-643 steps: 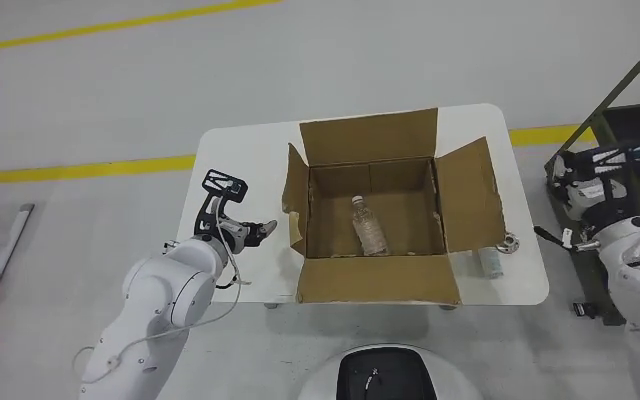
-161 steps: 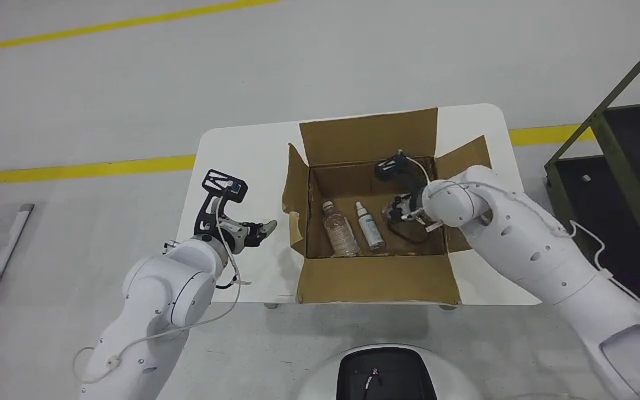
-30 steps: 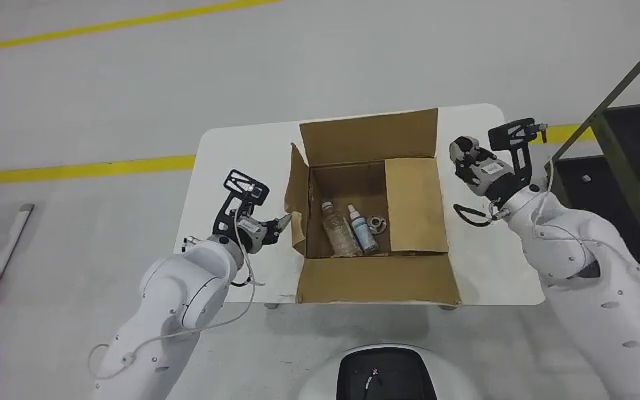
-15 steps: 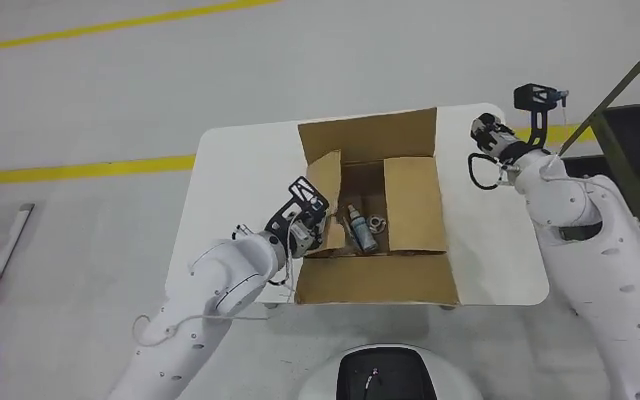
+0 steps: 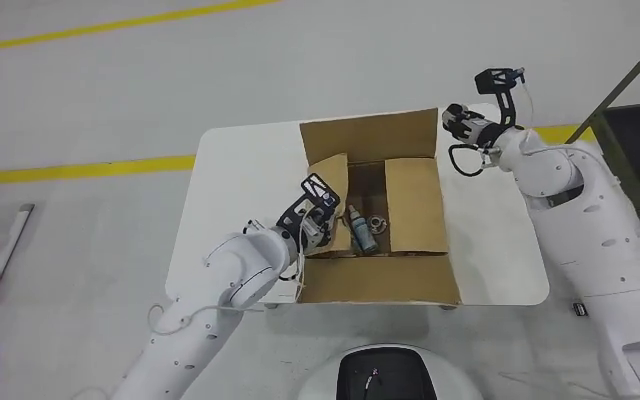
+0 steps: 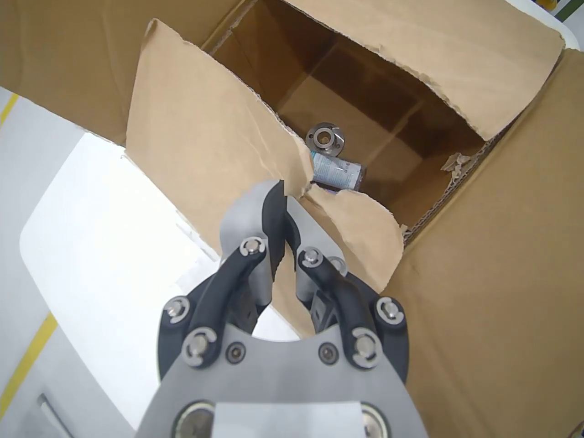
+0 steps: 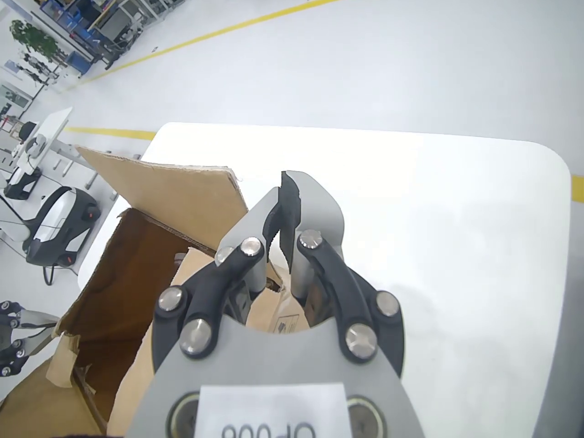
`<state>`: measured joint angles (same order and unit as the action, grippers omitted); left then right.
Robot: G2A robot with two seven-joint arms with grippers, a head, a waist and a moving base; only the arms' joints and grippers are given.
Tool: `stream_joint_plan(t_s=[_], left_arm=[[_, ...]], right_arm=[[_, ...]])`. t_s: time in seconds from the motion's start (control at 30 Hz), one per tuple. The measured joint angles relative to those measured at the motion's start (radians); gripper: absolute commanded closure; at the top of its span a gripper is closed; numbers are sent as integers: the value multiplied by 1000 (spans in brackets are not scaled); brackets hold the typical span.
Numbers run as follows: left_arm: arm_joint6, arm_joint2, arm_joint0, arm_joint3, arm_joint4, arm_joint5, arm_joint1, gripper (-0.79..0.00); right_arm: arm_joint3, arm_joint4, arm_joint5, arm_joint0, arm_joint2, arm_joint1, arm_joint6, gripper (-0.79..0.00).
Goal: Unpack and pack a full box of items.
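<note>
The cardboard box (image 5: 378, 281) stands in the middle of the white table (image 5: 240, 200). Its right flap (image 5: 413, 205) lies folded in over the opening. The left flap (image 5: 329, 185) is tilted inward, and my left gripper (image 5: 318, 217) is shut with its tips against that flap's torn edge (image 6: 205, 138). Through the gap I see a spray bottle (image 6: 338, 173) lying next to a metal flange (image 6: 325, 138) on the box floor. The back flap (image 5: 370, 137) stands open. My right gripper (image 5: 453, 119) is shut on nothing and hovers over the table by the box's far right corner.
The front flap (image 6: 502, 275) hangs outward toward the robot. Bare tabletop lies to the left of the box and to its right (image 5: 500, 230). A green metal rack (image 5: 615, 98) stands off the table's right end.
The left gripper has moved slightly farther over the box, tipping the left flap more inward. The right gripper has moved leftward from the table's far right end toward the box's back right corner.
</note>
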<state>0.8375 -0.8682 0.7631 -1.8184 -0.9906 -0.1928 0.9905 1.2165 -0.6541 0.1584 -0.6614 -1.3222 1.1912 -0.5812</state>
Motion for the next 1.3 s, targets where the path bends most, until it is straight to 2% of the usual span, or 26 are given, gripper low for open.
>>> stream_joint_plan(t_s=[0.13, 0.33, 0.63, 0.87, 1.03, 1.17, 1.3], left_arm=[[6, -10, -7, 3, 23, 22, 8, 0], [24, 10, -6, 29, 14, 5, 18, 0], [41, 35, -36, 84, 14, -12, 40, -15], [51, 38, -47, 112, 12, -30, 51, 0], [50, 35, -44, 118, -5, -37, 55, 0], [52, 33, -41, 118, -11, -40, 59, 0], [51, 30, -40, 118, -13, -42, 63, 0]], right_arm=[[-26, 30, 35, 17, 6, 1, -6, 0], [-49, 50, 114, 32, 20, 0, -33, 0], [-37, 53, 168, 14, 17, -8, -27, 0], [12, 35, 128, -28, -10, -19, -36, 0], [51, 39, 85, -39, -52, -26, 27, 0], [34, 37, 33, -5, -44, -22, 52, 0], [-56, 50, -32, 63, 17, -5, 26, 0]])
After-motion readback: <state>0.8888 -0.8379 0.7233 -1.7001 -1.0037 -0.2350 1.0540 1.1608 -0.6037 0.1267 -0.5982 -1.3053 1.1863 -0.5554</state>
